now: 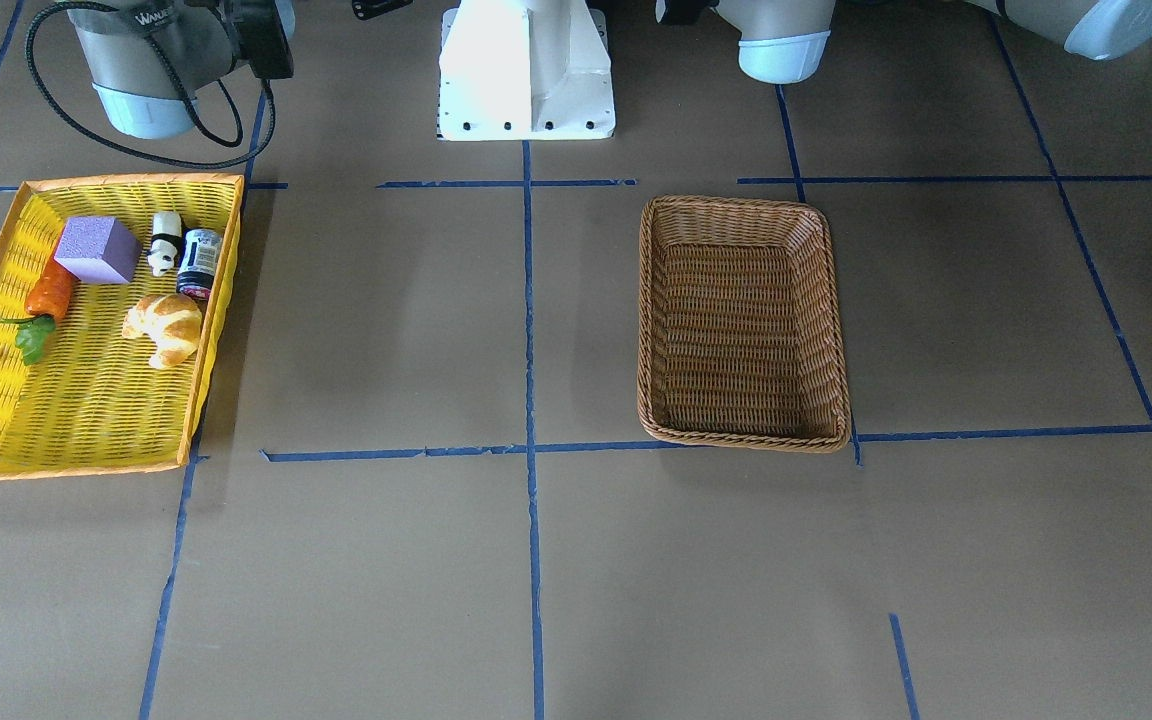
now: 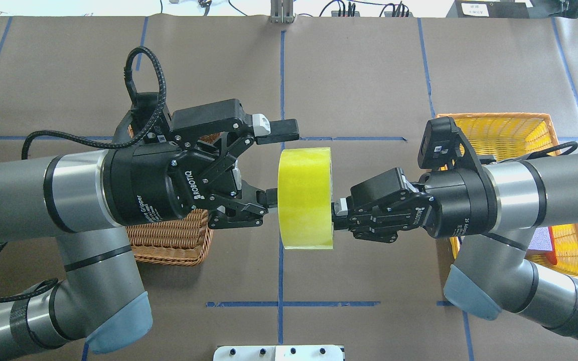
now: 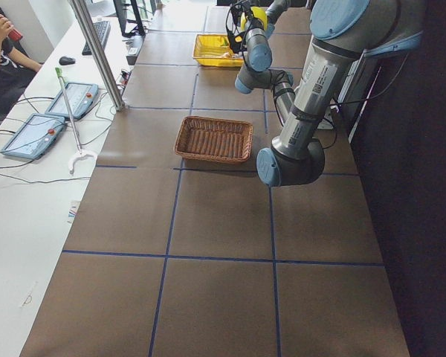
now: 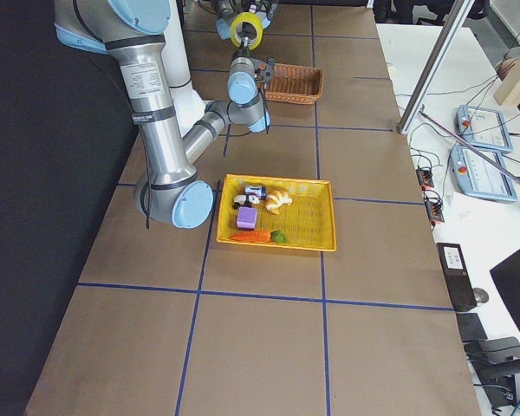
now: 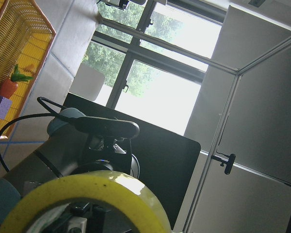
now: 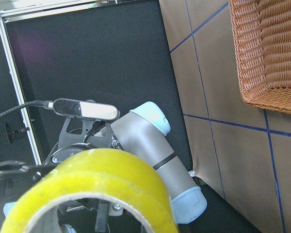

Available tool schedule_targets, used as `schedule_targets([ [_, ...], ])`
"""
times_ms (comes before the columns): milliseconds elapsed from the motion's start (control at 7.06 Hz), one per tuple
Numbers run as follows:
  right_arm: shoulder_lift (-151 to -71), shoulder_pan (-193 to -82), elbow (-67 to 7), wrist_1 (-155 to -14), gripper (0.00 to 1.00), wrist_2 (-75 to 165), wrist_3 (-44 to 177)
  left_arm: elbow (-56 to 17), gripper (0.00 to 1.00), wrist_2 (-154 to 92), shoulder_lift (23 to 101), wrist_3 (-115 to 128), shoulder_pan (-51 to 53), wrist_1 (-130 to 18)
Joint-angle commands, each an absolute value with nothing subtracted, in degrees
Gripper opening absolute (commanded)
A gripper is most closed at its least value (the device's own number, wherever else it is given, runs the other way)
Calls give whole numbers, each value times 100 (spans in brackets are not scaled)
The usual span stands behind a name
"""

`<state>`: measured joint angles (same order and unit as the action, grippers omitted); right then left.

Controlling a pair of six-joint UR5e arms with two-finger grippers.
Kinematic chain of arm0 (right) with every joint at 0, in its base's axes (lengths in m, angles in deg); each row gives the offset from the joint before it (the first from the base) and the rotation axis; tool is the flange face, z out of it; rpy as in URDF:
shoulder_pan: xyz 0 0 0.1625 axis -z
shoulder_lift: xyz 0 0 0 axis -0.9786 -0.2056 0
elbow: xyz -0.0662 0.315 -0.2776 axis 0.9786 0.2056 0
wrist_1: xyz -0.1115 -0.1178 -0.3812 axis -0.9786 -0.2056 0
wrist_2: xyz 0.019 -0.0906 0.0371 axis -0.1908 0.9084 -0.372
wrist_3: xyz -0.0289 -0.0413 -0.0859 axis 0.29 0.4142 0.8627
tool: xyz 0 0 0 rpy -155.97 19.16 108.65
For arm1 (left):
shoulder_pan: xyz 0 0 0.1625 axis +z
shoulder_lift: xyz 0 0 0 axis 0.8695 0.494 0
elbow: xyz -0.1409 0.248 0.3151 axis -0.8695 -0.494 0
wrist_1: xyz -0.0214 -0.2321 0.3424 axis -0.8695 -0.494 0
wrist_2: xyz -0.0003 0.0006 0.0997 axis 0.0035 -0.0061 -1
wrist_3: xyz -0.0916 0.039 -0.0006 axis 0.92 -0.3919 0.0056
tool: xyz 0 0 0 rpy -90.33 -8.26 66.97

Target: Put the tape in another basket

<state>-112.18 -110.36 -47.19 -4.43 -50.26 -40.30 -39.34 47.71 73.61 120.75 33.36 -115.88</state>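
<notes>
The tape (image 2: 304, 198), a wide yellow-green roll, hangs in the air between both arms over the table's middle line. My right gripper (image 2: 336, 209) is shut on its right-hand rim. My left gripper (image 2: 279, 163) is open at the roll's left face, with one finger above the top edge and the other against the face. The roll fills the bottom of the left wrist view (image 5: 87, 194) and the right wrist view (image 6: 102, 179). The brown wicker basket (image 1: 744, 215) stands empty on the table and lies partly under my left arm in the overhead view (image 2: 168, 245).
The yellow tray (image 1: 86, 420) holds a croissant (image 1: 164, 326), a purple block (image 1: 96, 250), a carrot (image 1: 48, 295), a panda toy (image 1: 165, 243) and a small jar (image 1: 200, 262). The robot's white base (image 1: 526, 70) stands between the tray and the basket.
</notes>
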Motion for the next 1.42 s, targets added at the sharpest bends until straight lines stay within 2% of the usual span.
schedule_targets([
  [0, -11205, -10995, -4692, -443, 1, -4987, -4030, -3949, 85, 4760, 7371, 12078, 3350, -11581],
  [142, -11197, -10987, -4683, -443, 4, -4986, -4030, -3958, 67, 4760, 7362, 12078, 3350, -11590],
  [283, -11171, -10987, -4683, -443, 99, -4960, -4004, -3975, 41, 4760, 7353, 12078, 3350, -11590],
  [425, -11170, -10978, -4683, -434, 100, -4925, -3986, -3984, 2, 4760, 7310, 12078, 3350, -11581],
  [850, -11214, -11013, -4675, -408, 100, -4899, -3994, -4028, 0, 4769, 7265, 12061, 3324, -11581],
  [1276, -11460, -11065, -4674, -75, 100, -4881, -4012, -4406, 0, 4778, 7019, 12043, 3297, -11590],
])
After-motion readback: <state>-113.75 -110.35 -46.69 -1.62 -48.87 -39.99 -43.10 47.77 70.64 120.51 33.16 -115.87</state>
